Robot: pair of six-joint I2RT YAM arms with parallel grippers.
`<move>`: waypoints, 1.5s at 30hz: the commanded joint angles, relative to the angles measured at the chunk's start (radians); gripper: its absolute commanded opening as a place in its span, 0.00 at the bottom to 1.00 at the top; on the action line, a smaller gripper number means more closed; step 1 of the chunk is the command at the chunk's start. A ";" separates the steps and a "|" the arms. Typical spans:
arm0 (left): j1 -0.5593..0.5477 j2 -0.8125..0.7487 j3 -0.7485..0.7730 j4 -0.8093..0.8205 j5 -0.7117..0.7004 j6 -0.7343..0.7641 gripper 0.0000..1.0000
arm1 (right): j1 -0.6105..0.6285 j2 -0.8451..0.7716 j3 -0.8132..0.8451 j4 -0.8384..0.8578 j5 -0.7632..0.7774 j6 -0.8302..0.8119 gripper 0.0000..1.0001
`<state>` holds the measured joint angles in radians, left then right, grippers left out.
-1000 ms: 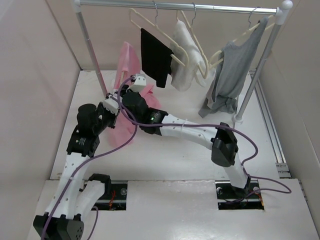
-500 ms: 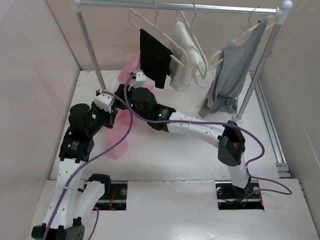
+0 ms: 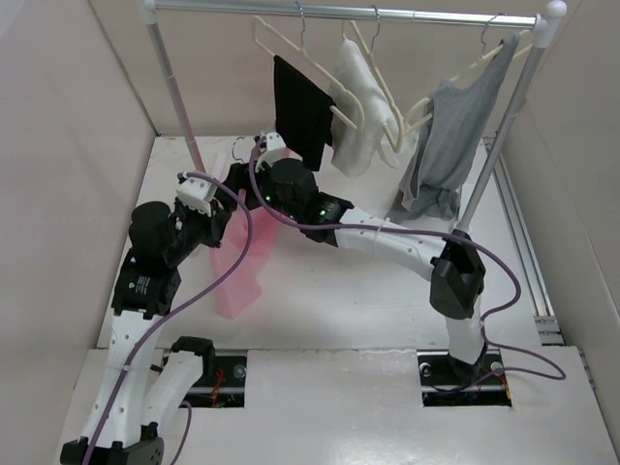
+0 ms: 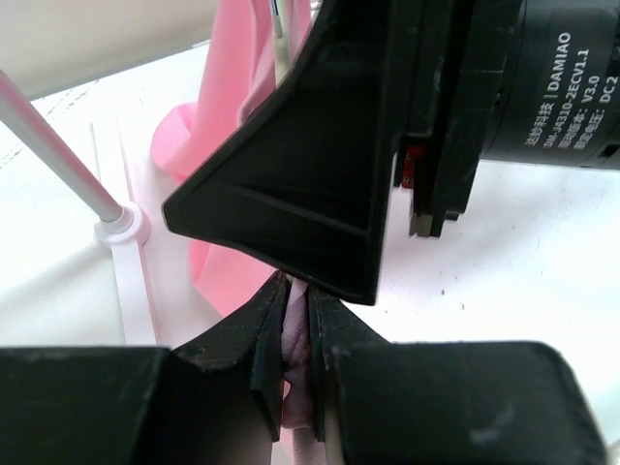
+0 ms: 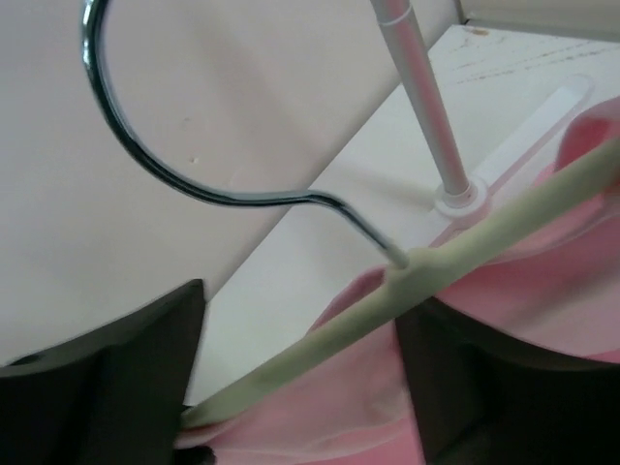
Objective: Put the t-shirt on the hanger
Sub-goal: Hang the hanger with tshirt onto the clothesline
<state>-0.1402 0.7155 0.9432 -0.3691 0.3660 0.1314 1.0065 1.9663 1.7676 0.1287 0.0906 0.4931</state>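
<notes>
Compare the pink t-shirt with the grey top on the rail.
The t-shirt is light pink, the grey top grey. The t-shirt hangs low, pinched in the left gripper; the grey top hangs high from a cream hanger on the rail. Both droop limp.

A clothes rail (image 3: pixel 349 13) runs across the top of the overhead view, carried by a left post (image 3: pixel 176 97) and a right post (image 3: pixel 502 131). Three garments hang from it on cream hangers (image 3: pixel 418 108): a black garment (image 3: pixel 302 111) left of centre, a white garment (image 3: pixel 356 97) touching its right side, and a grey top (image 3: pixel 446 136) at upper right, its hem bunched low near the right post. Below lies a white table (image 3: pixel 329 310), with pale walls (image 3: pixel 68 145) around it and a metal track (image 3: pixel 530 262) along the right edge. In the left wrist view, at mid-left, a post stands in a round white foot (image 4: pixel 121 225)
</notes>
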 commanded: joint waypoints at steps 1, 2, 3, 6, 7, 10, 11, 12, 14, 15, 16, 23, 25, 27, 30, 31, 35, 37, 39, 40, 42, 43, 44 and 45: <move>-0.004 -0.022 0.046 0.147 0.002 -0.033 0.00 | -0.020 -0.038 -0.011 -0.006 -0.100 -0.044 0.88; -0.004 -0.022 0.046 0.147 -0.018 -0.033 0.00 | -0.020 -0.038 -0.011 -0.006 -0.130 -0.044 0.93; -0.004 -0.022 0.046 0.147 -0.018 -0.033 0.00 | -0.029 -0.038 -0.011 -0.006 -0.143 -0.044 1.00; -0.004 -0.002 0.055 0.147 -0.042 -0.012 0.00 | -0.048 -0.078 -0.034 -0.006 -0.138 -0.053 1.00; -0.004 -0.002 0.055 0.147 -0.042 -0.003 0.00 | -0.048 -0.090 -0.043 -0.006 -0.126 -0.070 1.00; -0.004 0.007 0.055 0.147 -0.053 -0.003 0.00 | -0.057 -0.122 -0.059 -0.006 -0.114 -0.096 1.00; -0.004 0.007 0.055 0.138 -0.053 -0.003 0.00 | -0.057 -0.135 -0.071 -0.006 -0.126 -0.096 1.00; -0.004 0.018 0.055 0.127 -0.067 -0.003 0.00 | -0.066 -0.135 -0.071 -0.015 -0.126 -0.096 1.00; -0.004 0.018 0.055 0.127 -0.082 -0.003 0.00 | -0.066 -0.159 -0.100 -0.030 -0.111 -0.096 1.00; -0.004 0.018 0.055 0.115 -0.082 -0.003 0.00 | -0.066 -0.184 -0.112 -0.031 -0.098 -0.096 1.00; -0.004 0.018 0.055 0.114 -0.093 -0.003 0.00 | -0.066 -0.196 -0.123 -0.031 -0.075 -0.096 1.00; -0.004 0.067 0.126 0.104 -0.133 0.016 0.00 | -0.066 -0.296 -0.204 -0.031 -0.090 -0.122 1.00; -0.004 0.099 0.178 0.089 -0.154 0.026 0.00 | -0.056 -0.348 -0.264 -0.031 -0.103 -0.161 1.00; -0.004 0.120 0.263 0.075 -0.182 0.042 0.00 | -0.043 -0.385 -0.309 -0.031 -0.103 -0.189 1.00; -0.004 0.148 0.389 0.053 -0.209 0.080 0.00 | -0.014 -0.455 -0.384 -0.052 -0.057 -0.252 1.00; -0.004 0.171 0.419 0.041 -0.223 0.080 0.00 | -0.005 -0.484 -0.414 -0.067 -0.045 -0.263 1.00; -0.004 0.205 0.546 0.021 -0.233 0.111 0.00 | 0.004 -0.535 -0.489 -0.077 -0.023 -0.263 1.00; -0.004 0.246 0.622 0.021 -0.233 0.111 0.00 | 0.004 -0.563 -0.508 -0.077 -0.023 -0.263 1.00; -0.004 0.306 0.689 0.012 -0.233 0.111 0.00 | 0.004 -0.575 -0.520 -0.077 -0.014 -0.263 1.00; -0.004 0.326 0.722 0.000 -0.223 0.111 0.00 | 0.004 -0.584 -0.530 -0.086 -0.014 -0.272 1.00; -0.004 0.358 0.802 -0.001 -0.213 0.100 0.00 | 0.004 -0.584 -0.540 -0.086 -0.014 -0.272 1.00; -0.004 0.381 0.821 0.021 -0.213 0.091 0.00 | 0.004 -0.596 -0.540 -0.086 -0.014 -0.272 1.00; -0.004 0.390 0.845 0.031 -0.213 0.091 0.00 | 0.004 -0.596 -0.540 -0.095 -0.002 -0.272 1.00; -0.004 0.401 0.856 0.032 -0.213 0.091 0.00 | 0.013 -0.607 -0.551 -0.095 0.007 -0.272 1.00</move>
<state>-0.1440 1.0969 1.7351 -0.4236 0.1493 0.2272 1.0092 1.3998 1.2274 0.0257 0.0662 0.2379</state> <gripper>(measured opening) 0.086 0.995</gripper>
